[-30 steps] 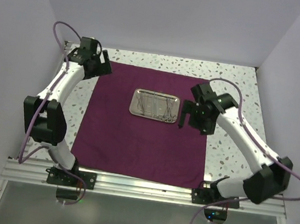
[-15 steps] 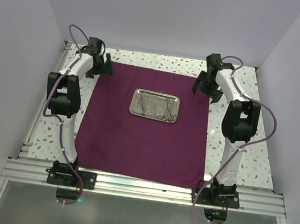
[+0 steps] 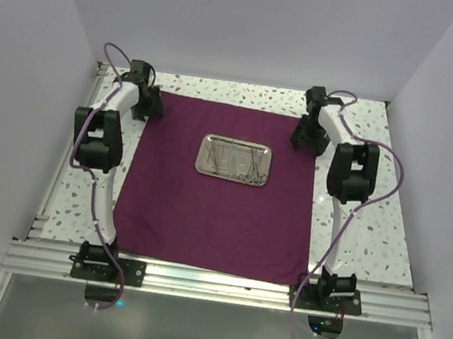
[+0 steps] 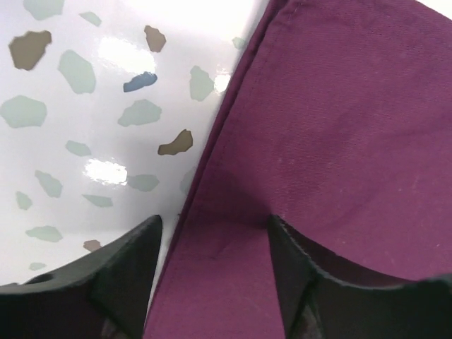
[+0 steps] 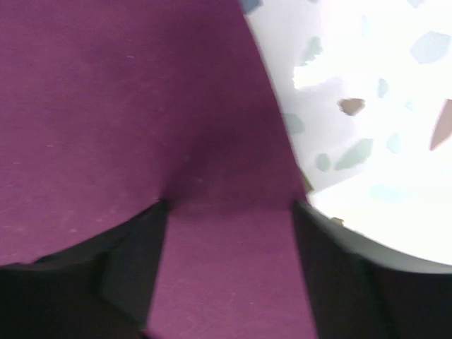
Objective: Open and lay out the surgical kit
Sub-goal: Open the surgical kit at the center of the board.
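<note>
Cloth wrap (image 3: 213, 209) lies spread flat on the tabletop (image 3: 353, 220), steel tray (image 3: 234, 159) on its far half; left gripper (image 4: 212, 226) sits over its far-left corner, right gripper (image 5: 229, 208) over its far-right, both with jaws spread astride the side hem, nothing pinched.

A dark purple cloth (image 3: 212, 218) lies spread flat on a speckled white table (image 3: 369, 230). A small shiny steel tray (image 3: 201, 156) sits on the cloth, a little beyond its middle, holding thin steel instruments (image 3: 240, 163). The left arm (image 3: 101, 140) reaches to the cloth's far left corner, its left claw (image 3: 149, 109) down at the edge. The right arm (image 3: 349, 173) mirrors it, with the right claw (image 3: 302, 138) at the far right corner.
</note>
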You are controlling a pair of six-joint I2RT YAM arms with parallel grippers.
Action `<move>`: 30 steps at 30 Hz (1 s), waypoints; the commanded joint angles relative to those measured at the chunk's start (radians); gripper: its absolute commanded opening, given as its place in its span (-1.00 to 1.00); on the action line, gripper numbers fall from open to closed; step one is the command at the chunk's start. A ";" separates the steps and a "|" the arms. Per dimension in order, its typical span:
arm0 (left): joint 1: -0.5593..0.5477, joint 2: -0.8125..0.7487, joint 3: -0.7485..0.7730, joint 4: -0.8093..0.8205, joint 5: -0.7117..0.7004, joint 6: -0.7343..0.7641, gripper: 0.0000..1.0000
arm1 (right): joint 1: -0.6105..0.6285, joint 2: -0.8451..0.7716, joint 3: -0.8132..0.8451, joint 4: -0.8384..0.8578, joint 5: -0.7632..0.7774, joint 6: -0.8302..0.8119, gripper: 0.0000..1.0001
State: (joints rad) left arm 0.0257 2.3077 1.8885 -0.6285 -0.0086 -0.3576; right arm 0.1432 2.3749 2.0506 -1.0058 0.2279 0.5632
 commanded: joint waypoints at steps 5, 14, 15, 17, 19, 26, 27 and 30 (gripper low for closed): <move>0.005 0.024 0.034 0.000 0.061 0.025 -0.18 | -0.017 0.112 0.037 0.009 0.031 -0.014 -0.02; 0.005 0.035 0.055 0.004 0.087 0.005 -1.00 | -0.033 0.262 0.219 -0.019 -0.019 -0.022 -1.00; 0.006 0.033 0.058 0.004 0.079 0.000 -1.00 | -0.033 0.279 0.252 -0.030 -0.025 -0.022 -1.00; 0.008 0.035 0.079 -0.005 0.041 -0.021 -1.00 | -0.037 0.329 0.368 -0.053 -0.032 -0.019 -1.00; 0.023 0.036 0.096 -0.005 0.024 -0.033 -1.00 | -0.048 0.359 0.439 -0.076 -0.056 -0.014 -1.00; 0.059 0.165 0.349 -0.062 0.036 -0.067 -1.00 | -0.080 0.350 0.448 -0.033 -0.088 0.004 -1.00; 0.059 0.177 0.374 -0.074 0.041 -0.072 -1.00 | -0.082 0.334 0.433 -0.028 -0.091 0.004 -1.00; 0.059 0.159 0.353 -0.054 0.082 -0.089 -0.77 | -0.085 0.284 0.355 0.005 -0.085 -0.008 -0.20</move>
State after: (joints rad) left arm 0.0437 2.4760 2.2047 -0.6842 0.0803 -0.4236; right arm 0.0898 2.6335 2.4962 -1.0374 0.0906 0.5751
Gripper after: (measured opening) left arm 0.088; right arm 0.313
